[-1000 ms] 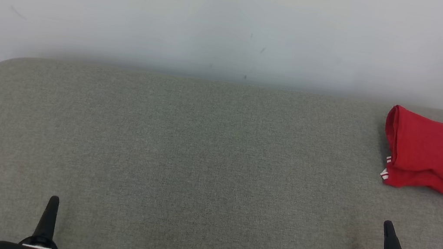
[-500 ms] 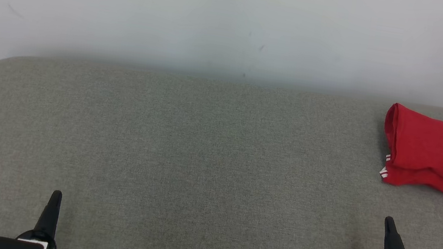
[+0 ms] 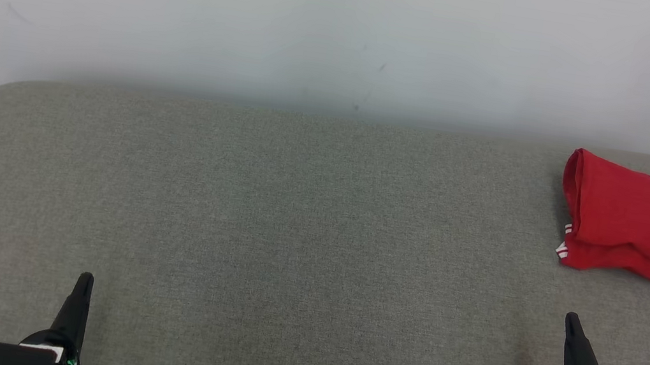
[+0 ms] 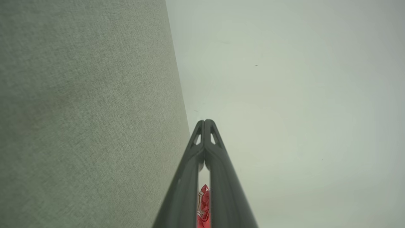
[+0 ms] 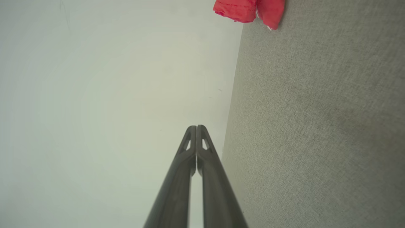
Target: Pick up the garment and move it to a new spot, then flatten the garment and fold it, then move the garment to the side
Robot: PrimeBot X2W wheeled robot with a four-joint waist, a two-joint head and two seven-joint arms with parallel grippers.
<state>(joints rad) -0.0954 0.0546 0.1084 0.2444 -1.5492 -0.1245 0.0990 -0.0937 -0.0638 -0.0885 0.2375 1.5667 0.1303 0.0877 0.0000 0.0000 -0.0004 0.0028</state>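
Red, roughly folded cloth garment with white stripes (image 3: 641, 220) lies on the grey fabric-covered table (image 3: 294, 216). It is ahead of the right gripper (image 3: 571, 322) jaws and slightly to their right, well apart, and far right of the left gripper (image 3: 84, 283) jaws. Both pairs of jaws are pressed together, gripping nothing.

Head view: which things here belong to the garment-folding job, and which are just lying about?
Job: red garment, lying at the far right; left gripper, shut; right gripper, shut.
Not the job: grey padded surface it lies on; white wall behind.
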